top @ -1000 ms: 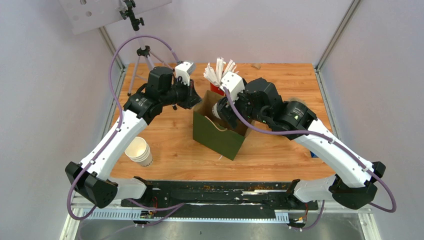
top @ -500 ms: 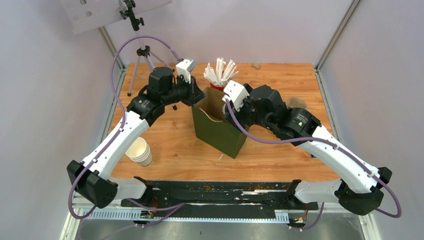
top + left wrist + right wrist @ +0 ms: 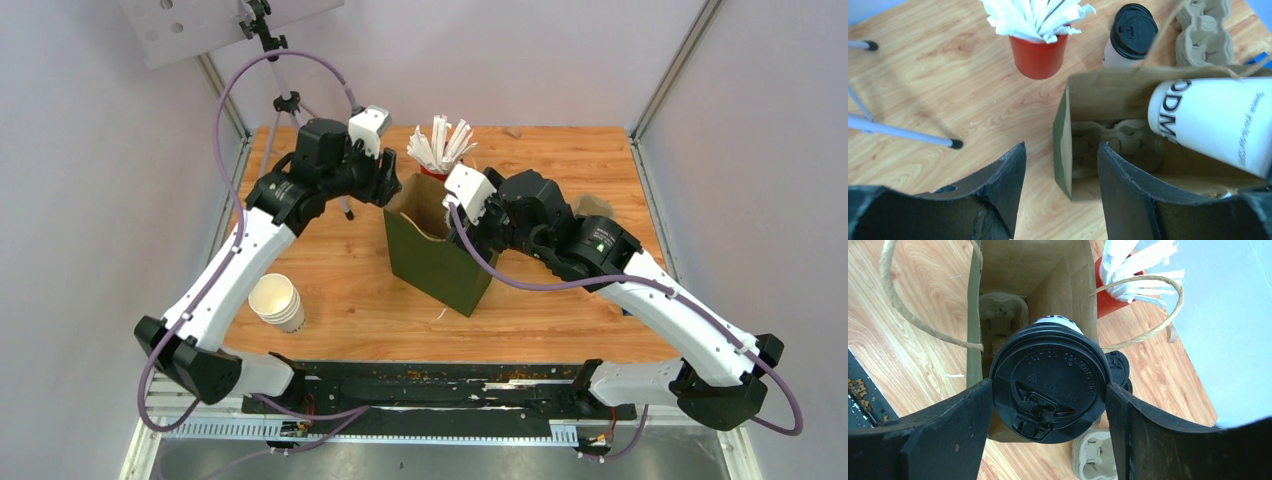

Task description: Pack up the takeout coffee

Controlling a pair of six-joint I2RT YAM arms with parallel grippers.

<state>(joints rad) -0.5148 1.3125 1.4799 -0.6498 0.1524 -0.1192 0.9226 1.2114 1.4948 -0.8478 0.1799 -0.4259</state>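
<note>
Two black fingers of the right gripper [image 3: 1049,390] press on opposite sides of the small white paper coffee cup with a round black plastic lid [image 3: 1050,372]. The jaws are spread wide around it, at lid height or just beneath; I cannot tell which.

I judge the grip delicate. The paper wall is thin and will dent under a hard squeeze, while the press-fit lid could pop off if it is pinched. The stiffest place to hold is the upper wall, right under the rolled rim. If the coffee cup is full it will be heavy for its size and will slosh, and because it leans well off upright in the left wrist view, the sip hole could leak.

The wall is plain white with dark block lettering, and the lid carries embossed text and a small drinking opening.

The coffee cup hangs over the open mouth of the tall green paper bag [image 3: 435,272], its base pointing inward. It is not yet seated in the moulded grey pulp cup carrier [image 3: 1113,145] that lies at the bottom.

The left gripper [image 3: 1060,150] has its jaws apart and grasps nothing, hovering just beside the bag's left rim.
</note>
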